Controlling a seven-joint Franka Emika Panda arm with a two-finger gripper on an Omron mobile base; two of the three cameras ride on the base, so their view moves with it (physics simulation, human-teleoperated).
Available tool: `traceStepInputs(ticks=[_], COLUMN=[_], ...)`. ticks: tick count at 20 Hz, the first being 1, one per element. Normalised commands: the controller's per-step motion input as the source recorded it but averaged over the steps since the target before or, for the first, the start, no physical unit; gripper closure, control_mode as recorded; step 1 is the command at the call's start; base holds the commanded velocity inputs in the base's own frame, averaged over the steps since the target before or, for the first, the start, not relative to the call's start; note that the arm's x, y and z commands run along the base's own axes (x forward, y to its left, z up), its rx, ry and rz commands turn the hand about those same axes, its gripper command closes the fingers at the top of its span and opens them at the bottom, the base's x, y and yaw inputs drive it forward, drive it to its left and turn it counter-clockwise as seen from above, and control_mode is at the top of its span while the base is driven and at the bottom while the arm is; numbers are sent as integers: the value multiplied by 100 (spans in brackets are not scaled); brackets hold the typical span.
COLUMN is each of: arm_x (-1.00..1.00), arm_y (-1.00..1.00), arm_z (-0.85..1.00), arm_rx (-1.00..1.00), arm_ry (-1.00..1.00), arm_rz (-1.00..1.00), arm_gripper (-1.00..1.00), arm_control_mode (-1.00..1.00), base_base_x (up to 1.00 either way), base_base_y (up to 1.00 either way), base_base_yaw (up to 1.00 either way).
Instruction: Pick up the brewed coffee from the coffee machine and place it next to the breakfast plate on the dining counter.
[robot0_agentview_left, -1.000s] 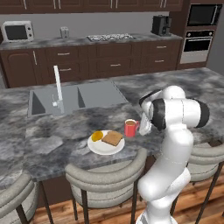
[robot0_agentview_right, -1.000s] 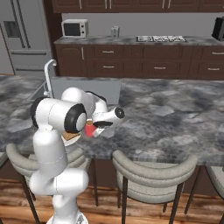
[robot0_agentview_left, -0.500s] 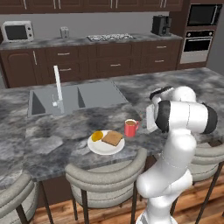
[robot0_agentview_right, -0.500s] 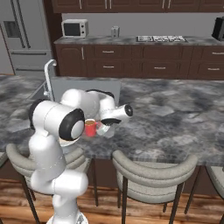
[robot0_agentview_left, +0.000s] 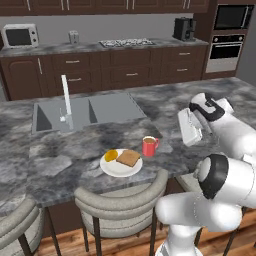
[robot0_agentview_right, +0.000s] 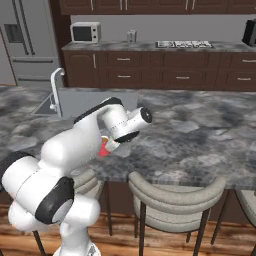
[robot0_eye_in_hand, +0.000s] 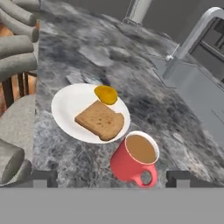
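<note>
- Mug (robot0_eye_in_hand: 134, 160) of brewed coffee, red, stands upright on the grey marbled bench (robot0_agentview_left: 210, 95), just beside the breakfast plate (robot0_eye_in_hand: 68, 109), not touching it.
- Plate carries one toast slice (robot0_eye_in_hand: 100, 120) and a yellow-orange piece (robot0_eye_in_hand: 106, 94).
- The claw (robot0_eye_in_hand: 109, 178) is open and empty, its tips apart and drawn back clear of the mug, without contact.

No text, label, brand or number can be read anywhere — the microwave (robot0_agentview_left: 20, 36), wall oven (robot0_agentview_left: 228, 39) and coffee machine (robot0_agentview_left: 184, 29) fronts are too small and blurred to show any — none legible.
</note>
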Motion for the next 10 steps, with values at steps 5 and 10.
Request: traceStepInputs(ticks=[5, 10], arm_x=[-88, -60], arm_y=[-17, -34], arm_z=[69, 28], arm_rx=[-2, -1], arm_ry=[-18, -3], arm_rz=[6, 1], arm_gripper=[-100, -100], arm_control_mode=[-100, -100], base_base_x=[0, 0], base_base_y=[0, 0], base_base_yaw=[0, 0])
